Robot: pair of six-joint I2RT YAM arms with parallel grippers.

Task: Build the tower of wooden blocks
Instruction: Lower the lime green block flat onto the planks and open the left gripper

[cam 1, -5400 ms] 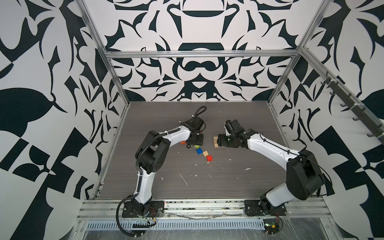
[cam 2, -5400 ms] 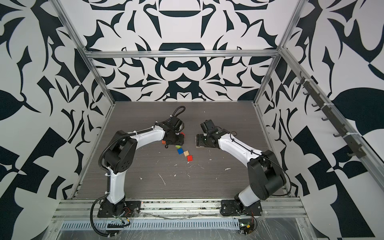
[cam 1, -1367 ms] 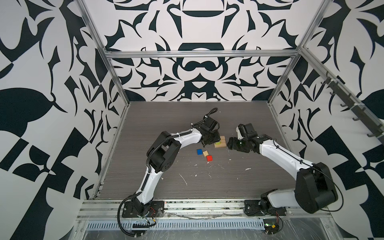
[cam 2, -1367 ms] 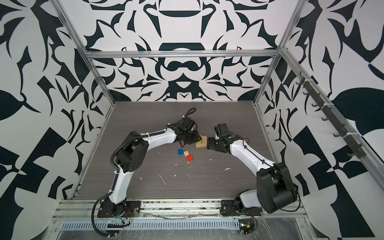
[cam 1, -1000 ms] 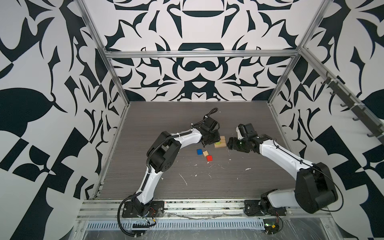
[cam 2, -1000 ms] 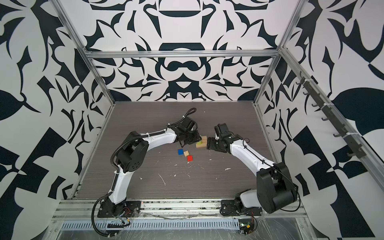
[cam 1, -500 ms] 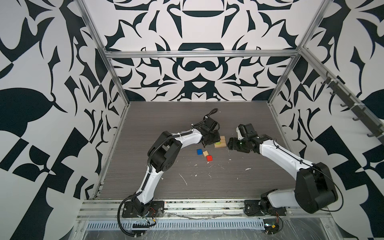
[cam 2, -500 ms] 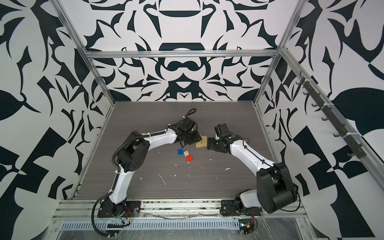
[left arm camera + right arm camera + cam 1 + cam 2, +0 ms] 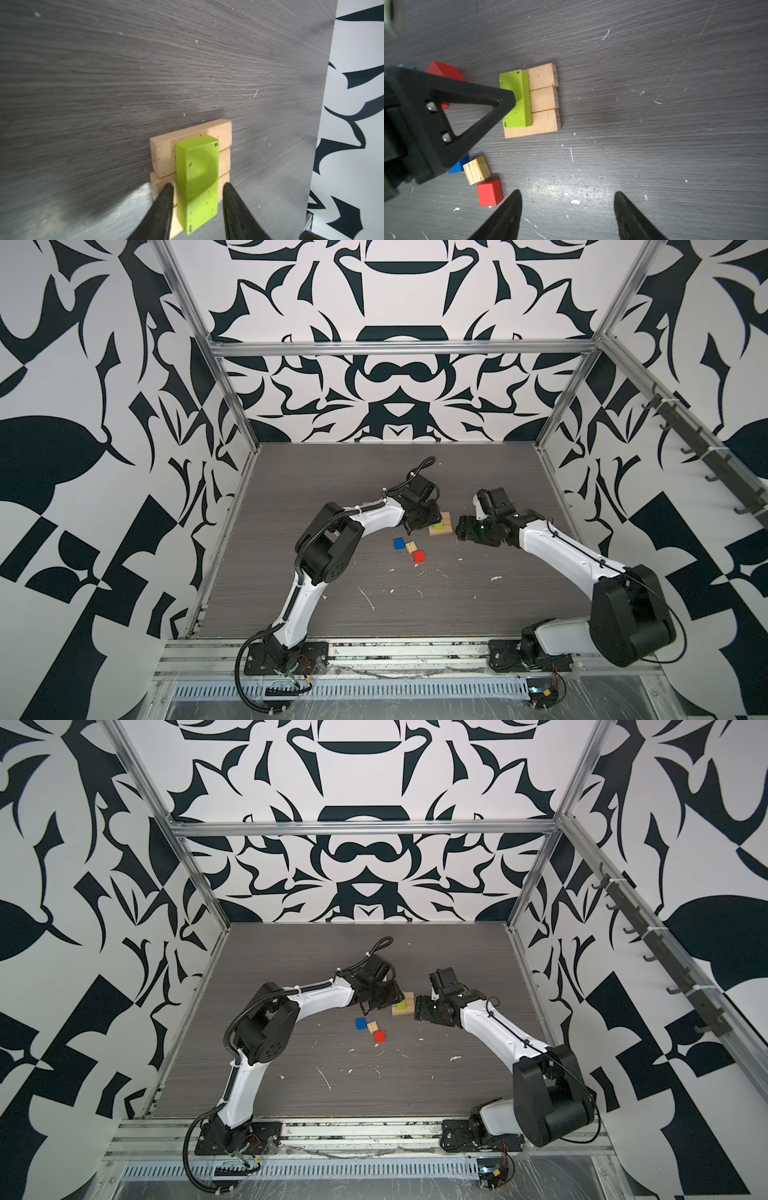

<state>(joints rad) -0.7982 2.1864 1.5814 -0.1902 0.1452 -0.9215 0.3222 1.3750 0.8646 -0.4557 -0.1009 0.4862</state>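
I judged the second layer was under way. The lime green plank (image 9: 197, 176) lay crosswise on the tan base (image 9: 544, 99) of three planks, toward its nine o'clock edge in both top views. My left claw (image 9: 198, 185) straddled that plank with jaws slightly apart, a sliver of gap on each side, gripping nothing. The right claw (image 9: 567, 191) hung at three o'clock of the base, jaws wide and empty. The blue cube (image 9: 399, 544), tan cube (image 9: 411, 547) and red cube (image 9: 419, 556) sat on the worktop (image 9: 457, 605) around seven to eight o'clock. The next move, I reckoned, called for lifting the left claw straight clear without nudging the plank, then fetching another block.
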